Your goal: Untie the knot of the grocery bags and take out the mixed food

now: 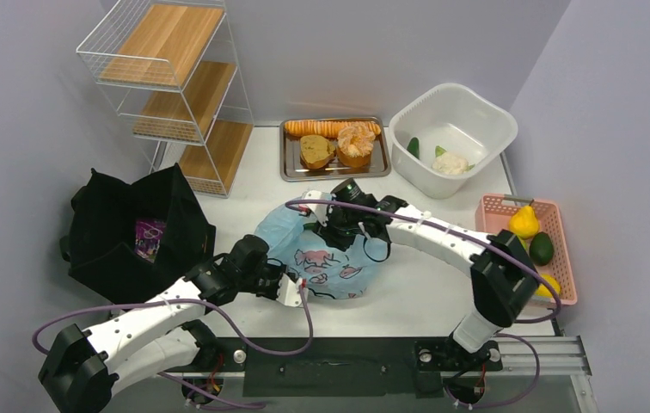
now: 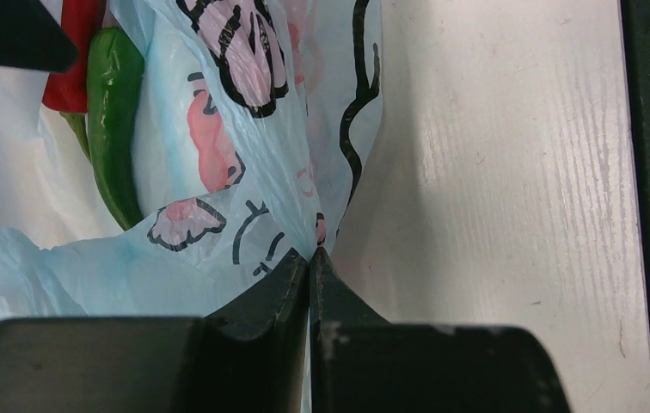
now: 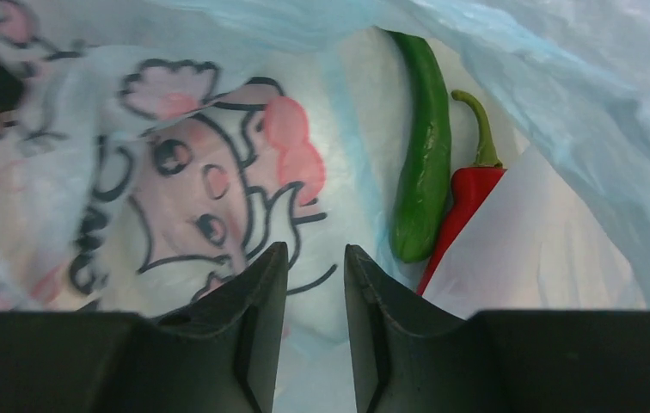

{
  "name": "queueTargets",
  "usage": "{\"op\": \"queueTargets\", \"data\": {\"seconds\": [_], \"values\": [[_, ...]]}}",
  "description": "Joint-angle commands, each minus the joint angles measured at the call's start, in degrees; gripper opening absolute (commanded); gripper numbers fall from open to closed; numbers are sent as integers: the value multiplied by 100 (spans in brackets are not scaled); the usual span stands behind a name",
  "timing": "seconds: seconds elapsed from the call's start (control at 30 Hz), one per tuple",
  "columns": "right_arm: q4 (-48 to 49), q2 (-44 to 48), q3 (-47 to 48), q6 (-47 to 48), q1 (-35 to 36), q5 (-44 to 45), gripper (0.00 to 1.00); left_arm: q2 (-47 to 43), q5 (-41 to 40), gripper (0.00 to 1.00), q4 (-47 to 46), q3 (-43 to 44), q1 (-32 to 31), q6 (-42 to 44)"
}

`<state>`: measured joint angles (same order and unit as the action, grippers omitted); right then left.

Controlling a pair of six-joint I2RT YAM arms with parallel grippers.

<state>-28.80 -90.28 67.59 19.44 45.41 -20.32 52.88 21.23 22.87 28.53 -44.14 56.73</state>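
The pale blue plastic bag [image 1: 326,258] with pink cartoon print lies mid-table with its mouth open; no knot shows. My left gripper [image 2: 309,255] is shut on the bag's near edge, pinching the thin plastic [image 2: 244,215]. My right gripper [image 3: 315,249] is open and empty inside the bag's mouth, just left of a green chili [image 3: 425,155] and a red chili [image 3: 468,198]. Both chilies also show in the left wrist view, the green one [image 2: 113,129] beside the red one [image 2: 76,43]. The black tote [image 1: 115,232] stands open at the left with a purple packet [image 1: 150,238] inside.
A steel tray [image 1: 290,163] at the back holds the sliced loaf, brown bread and a round orange pastry [image 1: 356,142]. A white tub [image 1: 476,112] holds cauliflower [image 1: 450,163]. A pink basket [image 1: 493,211] at the right holds a lemon and an avocado. A wire shelf [image 1: 175,86] stands back left.
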Motion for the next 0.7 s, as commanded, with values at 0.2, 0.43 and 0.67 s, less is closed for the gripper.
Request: {"op": "queueTargets", "data": {"seconds": [0.2,0.43,0.67], "values": [[1187,-1122,83,229,-37,1472,46,93,78,0,-221,194,-60,-224],[1465,-1582,241,103,-83,2102,63,327,204,0,-110,259,-71,-250],[1189,-2070,362,132,-193,2118,55,443,199,0,-326,217,-86,-336]]}}
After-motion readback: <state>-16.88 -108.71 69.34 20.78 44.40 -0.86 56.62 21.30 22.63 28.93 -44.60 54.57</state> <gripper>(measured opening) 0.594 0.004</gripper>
